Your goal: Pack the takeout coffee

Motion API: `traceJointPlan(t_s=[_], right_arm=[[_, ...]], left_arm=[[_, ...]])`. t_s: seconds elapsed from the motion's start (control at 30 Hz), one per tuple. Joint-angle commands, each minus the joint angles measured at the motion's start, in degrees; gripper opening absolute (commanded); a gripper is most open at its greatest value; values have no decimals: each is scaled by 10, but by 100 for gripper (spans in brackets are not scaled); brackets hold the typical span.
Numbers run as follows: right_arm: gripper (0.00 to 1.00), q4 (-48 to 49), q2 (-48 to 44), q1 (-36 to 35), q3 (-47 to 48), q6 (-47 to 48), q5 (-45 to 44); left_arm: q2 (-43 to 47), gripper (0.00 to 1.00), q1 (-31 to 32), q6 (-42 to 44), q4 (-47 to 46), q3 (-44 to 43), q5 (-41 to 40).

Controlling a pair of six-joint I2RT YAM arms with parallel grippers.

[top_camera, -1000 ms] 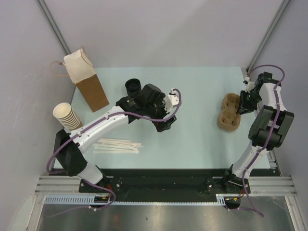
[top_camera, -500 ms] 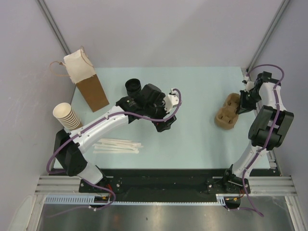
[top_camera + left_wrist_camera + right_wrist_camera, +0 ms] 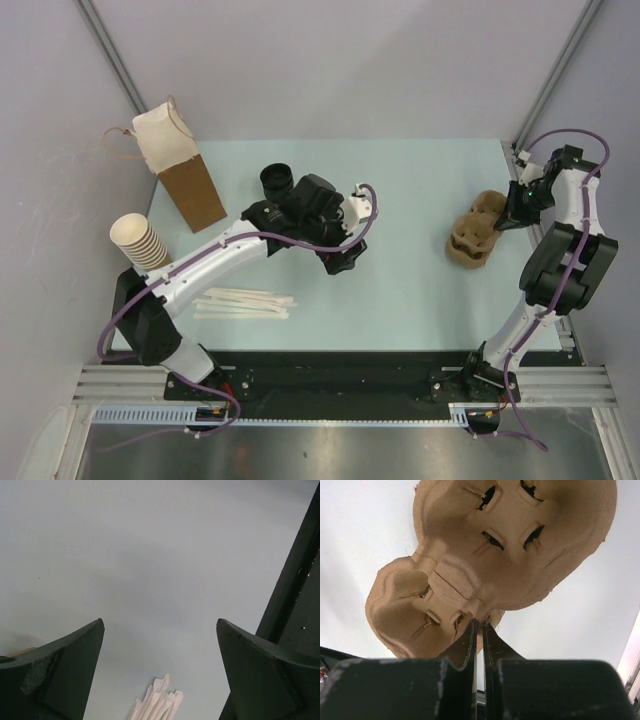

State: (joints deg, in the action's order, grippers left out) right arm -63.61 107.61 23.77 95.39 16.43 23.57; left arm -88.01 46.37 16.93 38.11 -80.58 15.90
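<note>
1. The takeout coffee is not showing clearly. One black round thing [image 3: 277,178] is sitting just behind the left arm's wrist; I cannot tell whether it is a cup or lids.
2. The left gripper [image 3: 160,625] is hanging spread wide over the table [image 3: 420,180], grasping nothing.
3. The right gripper [image 3: 480,622] is pinching the rim of one tilted two-well pulp carrier [image 3: 510,545].
4. One paper bag [image 3: 190,185], one stack of cream cups [image 3: 140,240] and one bundle of wrapped straws [image 3: 245,303] are sitting at the left.

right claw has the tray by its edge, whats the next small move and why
Probably carry the tray toward the middle: the right claw is shut on its rim near the right edge of the table, while the open left claw is central.
</note>
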Motion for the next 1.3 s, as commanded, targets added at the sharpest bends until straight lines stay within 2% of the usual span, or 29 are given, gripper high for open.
traceJointPlan(t_s=[0.0, 0.17, 0.4, 0.6, 0.67, 0.7, 0.73, 0.8, 0.83, 1.0, 1.03, 1.13, 1.27], right_arm=[[0, 5, -43, 6, -1, 12, 32], [0, 17, -59, 7, -13, 23, 38], [0, 17, -85, 7, -24, 49, 57], [0, -22, -116, 5, -26, 80, 151], [0, -34, -122, -5, -29, 88, 176], [0, -41, -126, -8, -32, 90, 204], [0, -47, -133, -14, -34, 96, 219], [0, -55, -142, -28, -42, 99, 255], [0, -56, -151, -33, -46, 101, 266], [0, -61, -180, -78, -74, 111, 305], [0, -58, -187, -83, -79, 111, 305], [0, -48, -207, -103, -94, 106, 304], [0, -30, -230, -132, -105, 99, 285]], left_arm=[[-10, 100, -2, -22, -14, -22, 16], [-27, 100, -23, -91, -54, -41, 74], [-88, 94, -30, -196, -121, -98, 186], [-121, 83, -34, -275, -187, -137, 193], [-120, 75, -41, -326, -217, -117, 219], [-118, 72, -50, -349, -263, -107, 239], [-117, 69, -56, -406, -294, -93, 277], [-113, 65, -66, -459, -373, -48, 301], [-113, 64, -66, -489, -379, -39, 307], [-108, 51, -71, -554, -467, 1, 339], [-105, 51, -73, -607, -546, 15, 349], [-96, 50, -73, -685, -636, 73, 371], [-92, 50, -69, -733, -686, 107, 384]])
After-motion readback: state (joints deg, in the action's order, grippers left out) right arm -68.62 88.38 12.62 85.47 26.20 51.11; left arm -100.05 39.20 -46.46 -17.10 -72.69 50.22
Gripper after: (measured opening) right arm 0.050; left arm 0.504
